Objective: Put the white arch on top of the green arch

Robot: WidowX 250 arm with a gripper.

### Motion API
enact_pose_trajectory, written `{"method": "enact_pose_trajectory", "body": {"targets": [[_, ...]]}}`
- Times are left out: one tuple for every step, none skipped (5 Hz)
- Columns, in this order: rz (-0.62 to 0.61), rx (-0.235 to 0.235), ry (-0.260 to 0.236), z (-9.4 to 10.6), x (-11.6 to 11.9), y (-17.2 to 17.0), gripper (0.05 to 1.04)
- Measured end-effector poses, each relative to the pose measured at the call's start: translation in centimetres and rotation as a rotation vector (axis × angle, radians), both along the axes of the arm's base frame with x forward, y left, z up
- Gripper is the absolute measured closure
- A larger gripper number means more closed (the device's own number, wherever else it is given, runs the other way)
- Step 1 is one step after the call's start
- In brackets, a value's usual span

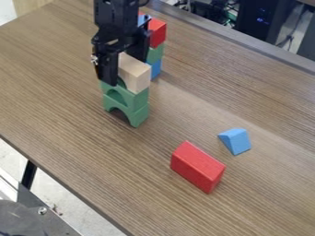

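Observation:
The gripper (125, 68) hangs at the upper left, over a stack of blocks. It is shut on a pale wood-coloured block, the white arch (135, 73), with one finger along the block's left side and the other partly hidden behind it. Directly beneath that block stands the upper green arch (137, 98), and no gap shows between the two. A second green arch (141, 115) stands under the first, its opening facing down onto the table. The white arch's underside is hidden.
Close behind the stack rises another one, with a red block (157, 33), a green block (155, 54) and a blue block (156, 68). A large red block (197, 167) and a blue wedge (236, 141) lie toward the lower right of the wooden table (80, 138).

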State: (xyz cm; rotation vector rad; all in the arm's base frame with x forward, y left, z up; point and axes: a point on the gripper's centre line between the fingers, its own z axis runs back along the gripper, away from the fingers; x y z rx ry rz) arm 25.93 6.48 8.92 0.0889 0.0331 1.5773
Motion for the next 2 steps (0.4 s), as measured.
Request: {"method": "enact_pose_trajectory", "body": {"targets": [[0.008, -0.013, 0.008, 0.00, -0.13, -0.21, 0.083], [0.006, -0.034, -0.007, 0.82, -0.09, -0.51, 0.083]]}}
